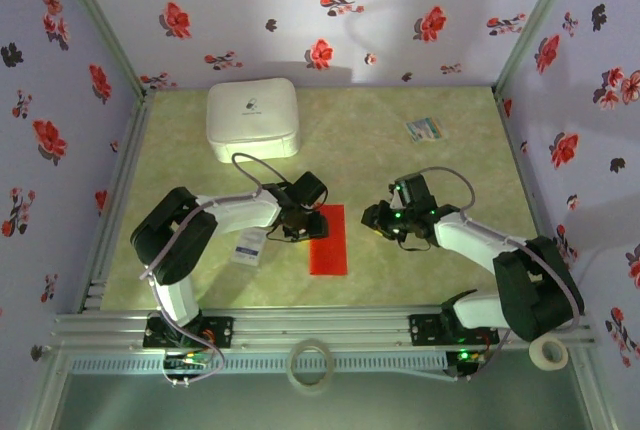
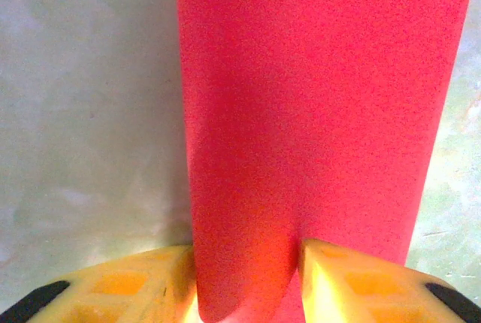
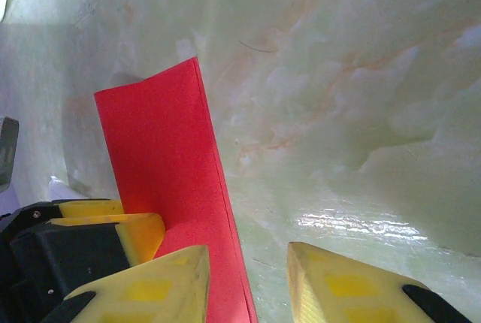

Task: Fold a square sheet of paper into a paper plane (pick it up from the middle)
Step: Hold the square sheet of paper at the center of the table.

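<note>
At far left, the white box and the small white packet are out of your way. Your left gripper sits at the left long edge of the red sheet, about midway along it. In its wrist view the yellow fingers stand a little apart with a rounded bulge of red between them, both touching it. I cannot tell whether they pinch that bulge or merely straddle it.

The sheet lies flat on the table between the two arms, already doubled into a narrow rectangle. That suggests the first half-fold is made and you are on its crease.

The right gripper hovers just beside the sheet's right edge. Its jaws are partly open and hold nothing, and in its wrist view two paper layers meet at that edge.

Next you probably need to press the crease flat, then open the sheet for the nose folds, with one gripper pinning it. The multicoloured card lies well apart at right.
</note>
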Controlling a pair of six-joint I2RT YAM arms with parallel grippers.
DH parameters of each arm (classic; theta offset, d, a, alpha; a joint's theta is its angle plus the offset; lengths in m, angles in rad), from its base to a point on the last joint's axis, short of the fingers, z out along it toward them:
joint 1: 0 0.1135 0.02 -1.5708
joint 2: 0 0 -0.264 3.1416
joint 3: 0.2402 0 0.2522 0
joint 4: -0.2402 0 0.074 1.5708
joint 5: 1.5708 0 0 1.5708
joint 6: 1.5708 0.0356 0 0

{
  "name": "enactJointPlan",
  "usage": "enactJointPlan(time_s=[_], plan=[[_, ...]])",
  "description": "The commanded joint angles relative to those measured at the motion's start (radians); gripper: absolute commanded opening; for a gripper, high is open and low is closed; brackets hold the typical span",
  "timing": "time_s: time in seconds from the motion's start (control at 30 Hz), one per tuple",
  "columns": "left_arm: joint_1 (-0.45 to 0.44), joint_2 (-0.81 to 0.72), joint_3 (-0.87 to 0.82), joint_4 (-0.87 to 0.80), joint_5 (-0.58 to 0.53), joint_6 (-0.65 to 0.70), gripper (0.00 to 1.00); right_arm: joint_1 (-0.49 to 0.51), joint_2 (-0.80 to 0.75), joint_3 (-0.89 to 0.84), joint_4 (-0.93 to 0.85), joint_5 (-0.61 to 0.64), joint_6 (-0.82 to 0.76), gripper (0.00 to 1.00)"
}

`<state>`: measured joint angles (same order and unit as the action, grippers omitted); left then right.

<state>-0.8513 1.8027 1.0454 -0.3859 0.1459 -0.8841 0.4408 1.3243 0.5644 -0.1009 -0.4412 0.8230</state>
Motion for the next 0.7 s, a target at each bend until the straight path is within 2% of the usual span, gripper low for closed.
enactJointPlan(time_s=[0.0,0.67], plan=[[0.012,0.105,-0.051,-0.034,-0.123,0.023,0.43,0.009,0.006,0.025,0.007,-0.001,0.01,0.33],[0.011,0.115,-0.048,-0.031,-0.124,0.004,0.47,0.017,0.013,0.03,0.014,-0.012,0.01,0.34]])
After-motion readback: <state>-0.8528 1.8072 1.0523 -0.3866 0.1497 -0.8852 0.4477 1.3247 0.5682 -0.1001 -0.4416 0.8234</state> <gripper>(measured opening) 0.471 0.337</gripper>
